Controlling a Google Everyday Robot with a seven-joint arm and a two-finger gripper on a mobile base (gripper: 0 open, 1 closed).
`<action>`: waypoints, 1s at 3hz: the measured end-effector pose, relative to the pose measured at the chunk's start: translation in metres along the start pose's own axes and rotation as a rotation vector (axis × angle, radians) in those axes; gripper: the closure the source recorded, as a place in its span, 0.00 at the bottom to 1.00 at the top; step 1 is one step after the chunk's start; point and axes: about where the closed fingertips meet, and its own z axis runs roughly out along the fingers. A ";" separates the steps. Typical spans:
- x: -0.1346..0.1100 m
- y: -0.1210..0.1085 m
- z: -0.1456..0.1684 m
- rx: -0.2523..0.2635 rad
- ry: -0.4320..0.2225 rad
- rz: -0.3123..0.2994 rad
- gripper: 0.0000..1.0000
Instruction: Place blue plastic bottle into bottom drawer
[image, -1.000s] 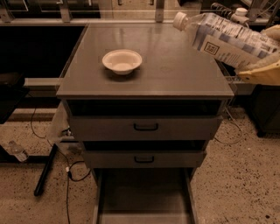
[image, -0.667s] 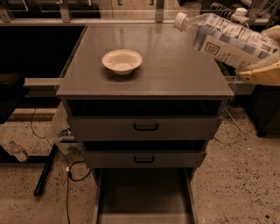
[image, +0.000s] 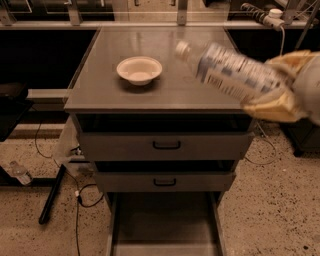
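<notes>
The blue plastic bottle (image: 231, 71), clear with a white cap and a pale printed label, lies tilted in the air above the right side of the cabinet top, cap pointing up-left. My gripper (image: 272, 97), with tan fingers, is shut on the bottle's base end at the right edge of the camera view. The bottom drawer (image: 165, 225) is pulled out below the two upper drawers, showing a flat grey floor with nothing in it.
A white bowl (image: 139, 69) sits on the grey cabinet top (image: 100, 90). Two upper drawers with black handles (image: 166, 145) are slightly open. Cables and a black bar (image: 52, 192) lie on the speckled floor at left. A power strip (image: 260, 15) is at the back right.
The gripper and bottle have moved left and down, from the far right rear corner to over the cabinet top's right front. The bowl and drawers have not moved.
</notes>
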 end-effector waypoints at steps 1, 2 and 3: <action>0.041 0.063 0.048 -0.056 -0.015 0.015 1.00; 0.103 0.126 0.100 -0.118 -0.010 0.028 1.00; 0.143 0.167 0.132 -0.157 0.030 0.048 1.00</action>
